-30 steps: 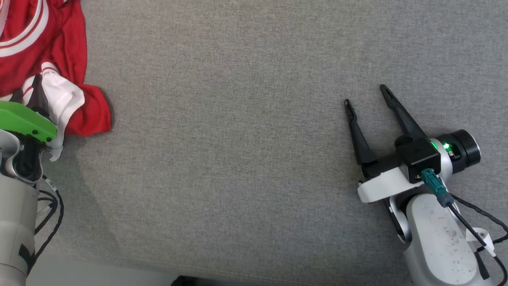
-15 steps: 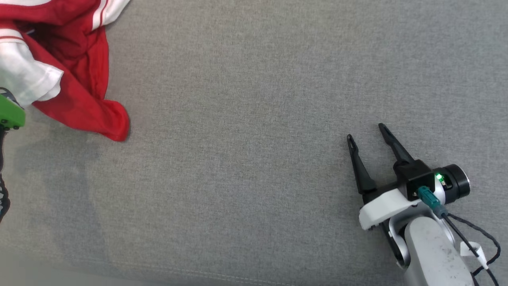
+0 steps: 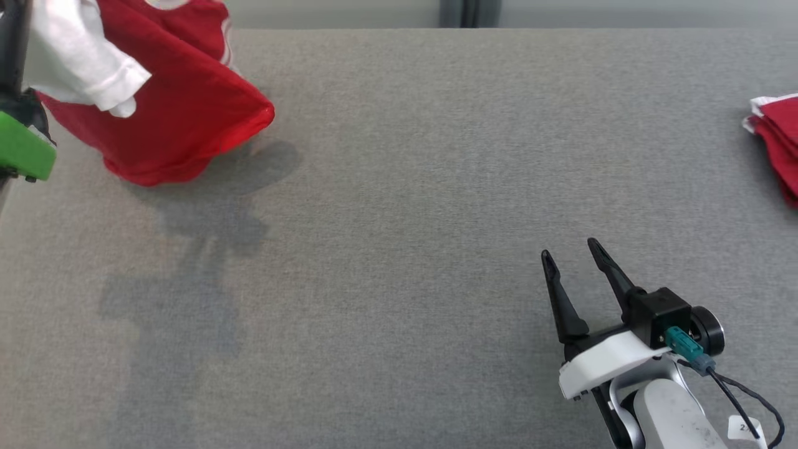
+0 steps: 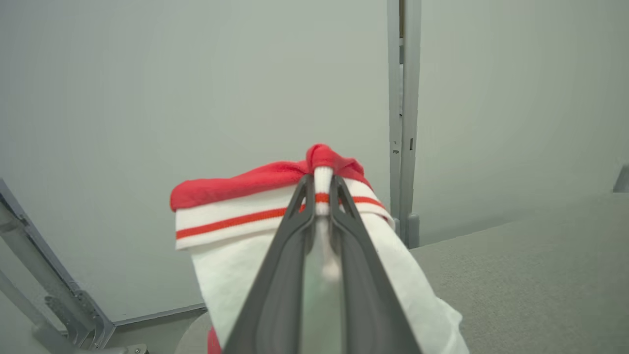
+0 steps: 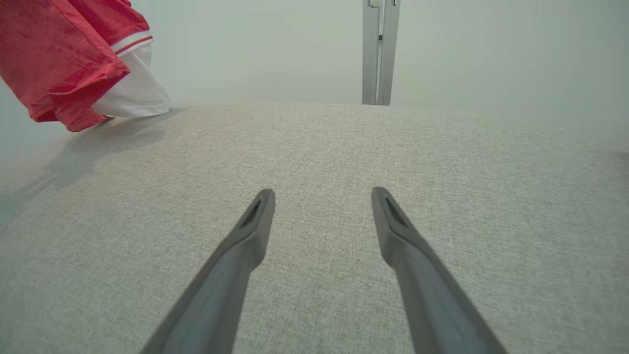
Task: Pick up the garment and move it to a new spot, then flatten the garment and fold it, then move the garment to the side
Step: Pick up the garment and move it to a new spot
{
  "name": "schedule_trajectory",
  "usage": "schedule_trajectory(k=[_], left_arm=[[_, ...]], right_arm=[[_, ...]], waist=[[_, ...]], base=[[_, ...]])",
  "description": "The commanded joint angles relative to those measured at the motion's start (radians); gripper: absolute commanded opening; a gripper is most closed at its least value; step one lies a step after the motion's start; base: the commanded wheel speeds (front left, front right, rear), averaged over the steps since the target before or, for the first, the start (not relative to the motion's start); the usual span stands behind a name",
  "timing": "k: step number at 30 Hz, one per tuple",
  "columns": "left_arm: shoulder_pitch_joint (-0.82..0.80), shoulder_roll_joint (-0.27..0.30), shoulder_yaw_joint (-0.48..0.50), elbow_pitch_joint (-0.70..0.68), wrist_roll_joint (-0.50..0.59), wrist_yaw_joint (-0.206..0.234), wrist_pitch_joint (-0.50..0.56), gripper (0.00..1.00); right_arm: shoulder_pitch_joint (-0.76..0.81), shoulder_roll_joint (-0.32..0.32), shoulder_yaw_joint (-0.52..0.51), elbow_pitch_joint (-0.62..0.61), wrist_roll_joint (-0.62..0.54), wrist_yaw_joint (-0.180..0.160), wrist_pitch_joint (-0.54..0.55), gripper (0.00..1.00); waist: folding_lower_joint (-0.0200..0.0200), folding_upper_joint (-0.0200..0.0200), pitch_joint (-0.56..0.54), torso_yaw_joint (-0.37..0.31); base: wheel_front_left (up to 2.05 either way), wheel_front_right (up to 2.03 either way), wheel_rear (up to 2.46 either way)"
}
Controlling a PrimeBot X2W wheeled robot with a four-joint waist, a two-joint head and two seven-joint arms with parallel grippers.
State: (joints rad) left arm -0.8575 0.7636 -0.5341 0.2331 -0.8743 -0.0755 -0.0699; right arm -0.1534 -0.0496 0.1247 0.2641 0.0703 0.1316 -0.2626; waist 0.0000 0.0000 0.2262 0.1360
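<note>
Garment [image 3: 181, 118] pinched at white trim in L jaws, hung at far-left of counter [image 3: 399, 218]; R jaws wide, empty. To be carried centre w/ hem lifted clear, not dragged, then laid flat.

The red-and-white garment [image 3: 181, 118] is soft, matt knit cloth, the grey table cover [image 3: 399, 218] a coarse-woven matt fabric, and the right gripper [image 3: 568, 248] has fingers [image 5: 417, 275] of smooth, dull dark plastic.
</note>
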Motion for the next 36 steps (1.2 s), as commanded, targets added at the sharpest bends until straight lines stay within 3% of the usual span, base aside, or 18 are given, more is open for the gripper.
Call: schedule_trajectory(k=[1, 9, 15, 20, 24, 28, 33, 36], left_arm=[[0.029, 0.022, 0.007, -0.069, -0.026, 0.016, 0.027, 0.00], [0.108, 0.086, 0.035, -0.500, -0.183, 0.075, 0.188, 0.00], [0.128, 0.064, 0.035, -0.730, -0.328, 0.088, 0.263, 0.00], [0.134, 0.028, -0.003, -0.807, -0.405, 0.105, 0.310, 0.00], [0.136, -0.020, -0.052, -0.754, -0.434, 0.113, 0.340, 0.00], [0.101, -0.063, -0.086, -0.591, -0.431, 0.103, 0.353, 0.00], [0.022, -0.111, -0.097, -0.317, -0.363, 0.043, 0.312, 0.00], [-0.033, -0.104, -0.110, -0.165, -0.295, -0.004, 0.283, 0.00]], right_arm=[[0.024, -0.002, -0.004, -0.003, 0.012, -0.002, -0.002, 1.00], [0.071, -0.002, -0.020, -0.016, 0.035, -0.002, -0.002, 1.00], [0.061, -0.002, -0.006, -0.027, 0.062, -0.002, -0.003, 1.00], [0.044, -0.002, 0.009, -0.041, 0.088, -0.002, -0.003, 1.00], [0.033, -0.002, 0.016, -0.053, 0.108, -0.002, -0.003, 1.00], [0.011, -0.001, 0.032, -0.068, 0.130, -0.002, -0.003, 1.00], [-0.013, -0.001, 0.050, -0.086, 0.164, -0.002, -0.003, 1.00], [-0.025, 0.000, 0.068, -0.094, 0.188, -0.002, -0.003, 1.00]], waist=[[0.0000, 0.0000, -0.074, -0.084], [0.0000, 0.0000, -0.102, -0.161], [0.0000, 0.0000, -0.094, -0.235], [0.0000, 0.0000, -0.064, -0.309], [0.0000, 0.0000, -0.023, -0.370], [0.0000, 0.0000, 0.034, -0.432], [0.0000, 0.0000, 0.112, -0.512], [0.0000, 0.0000, 0.150, -0.553]], base=[[0.00, 0.00, 0.00], [0.00, 0.00, 0.00], [0.00, 0.00, 0.00], [0.00, 0.00, 0.00], [0.00, 0.00, 0.00], [0.00, 0.00, 0.00], [0.00, 0.00, 0.00], [0.00, 0.00, 0.00]])
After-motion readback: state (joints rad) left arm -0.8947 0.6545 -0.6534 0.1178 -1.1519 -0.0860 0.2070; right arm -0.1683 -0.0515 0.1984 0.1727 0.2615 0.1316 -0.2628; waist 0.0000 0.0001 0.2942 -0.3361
